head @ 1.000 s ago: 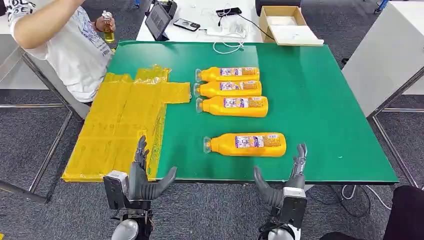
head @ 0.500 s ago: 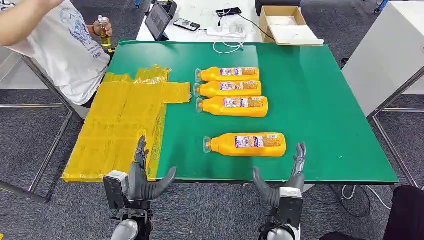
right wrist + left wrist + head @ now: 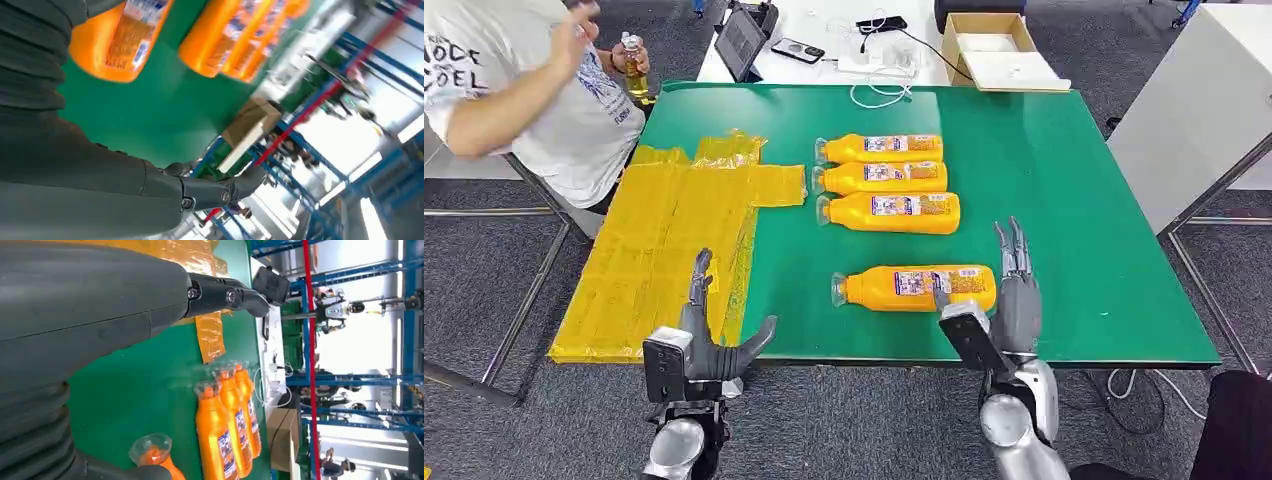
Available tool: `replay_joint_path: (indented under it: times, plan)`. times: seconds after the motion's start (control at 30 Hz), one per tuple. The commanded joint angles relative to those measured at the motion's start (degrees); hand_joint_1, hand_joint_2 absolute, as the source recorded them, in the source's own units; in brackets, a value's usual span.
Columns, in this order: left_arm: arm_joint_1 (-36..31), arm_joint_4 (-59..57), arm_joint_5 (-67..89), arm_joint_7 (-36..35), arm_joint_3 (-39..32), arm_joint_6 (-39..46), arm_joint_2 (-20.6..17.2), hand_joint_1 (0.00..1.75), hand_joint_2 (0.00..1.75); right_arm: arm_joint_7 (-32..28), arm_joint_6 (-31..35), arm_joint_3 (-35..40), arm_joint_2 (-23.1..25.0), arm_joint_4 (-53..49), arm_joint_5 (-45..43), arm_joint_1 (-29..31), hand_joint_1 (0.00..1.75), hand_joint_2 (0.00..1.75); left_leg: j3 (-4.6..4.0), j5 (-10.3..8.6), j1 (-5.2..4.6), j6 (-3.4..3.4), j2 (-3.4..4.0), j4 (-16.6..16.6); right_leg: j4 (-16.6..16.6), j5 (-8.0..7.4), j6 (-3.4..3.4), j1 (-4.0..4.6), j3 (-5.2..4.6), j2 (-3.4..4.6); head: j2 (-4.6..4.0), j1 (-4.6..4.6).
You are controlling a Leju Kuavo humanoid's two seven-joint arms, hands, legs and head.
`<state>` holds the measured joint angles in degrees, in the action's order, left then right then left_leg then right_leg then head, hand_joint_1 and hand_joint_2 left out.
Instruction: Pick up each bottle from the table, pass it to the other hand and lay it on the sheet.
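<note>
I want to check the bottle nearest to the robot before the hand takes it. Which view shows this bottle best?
The head view: the nearest bottle lies whole on the green table, the right hand beside its base. The right wrist view shows its blurred base end, the left wrist view its mouth.

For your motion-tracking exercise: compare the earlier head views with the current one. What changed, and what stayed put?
The right hand reached forward beside the nearest bottle, fingers apart, not holding it. The left hand lifted slightly. The four bottles and yellow sheet stayed in place.
</note>
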<state>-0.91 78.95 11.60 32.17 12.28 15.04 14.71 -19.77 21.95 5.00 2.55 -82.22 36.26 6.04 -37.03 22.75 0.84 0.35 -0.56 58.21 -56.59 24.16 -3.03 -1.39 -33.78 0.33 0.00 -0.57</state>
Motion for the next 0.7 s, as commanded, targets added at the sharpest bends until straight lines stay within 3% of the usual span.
replay_joint_path:
  times: [0.03,0.17,0.57,0.7]
  plan:
    - [-2.66,-3.86,0.79,-0.37,0.31,-0.2,-1.95,0.0,1.75,3.7,-3.28,3.67,-6.21,10.7,3.36,7.05,0.0,1.75,0.23,0.05,0.02,0.01,0.09,-0.08,0.11,0.02,0.13,0.05,0.21,0.03,0.0,0.0]
    - [-2.27,-3.3,1.63,-1.11,-0.42,-0.72,-1.93,0.0,1.75,8.3,-9.6,7.69,-8.19,15.52,6.66,9.42,0.0,1.75,0.34,0.13,0.03,0.02,0.21,-0.06,0.11,0.05,0.17,0.07,0.29,0.14,0.0,0.0]
    - [-3.36,-6.55,2.36,-0.66,-1.46,-2.33,-1.68,0.0,1.75,6.7,-22.97,16.54,-12.82,23.56,1.96,12.92,0.0,1.75,0.14,0.05,0.01,0.01,0.11,-0.04,0.06,0.01,0.11,0.04,0.13,0.07,0.0,-0.02]
    - [-3.74,-7.14,2.31,-0.59,-1.3,-2.64,-1.66,0.0,1.75,6.78,-23.25,17.53,-13.22,25.64,1.76,14.62,0.0,1.75,0.23,0.07,0.01,0.02,0.09,-0.05,0.08,0.04,0.17,0.06,0.24,0.02,0.0,-0.02]
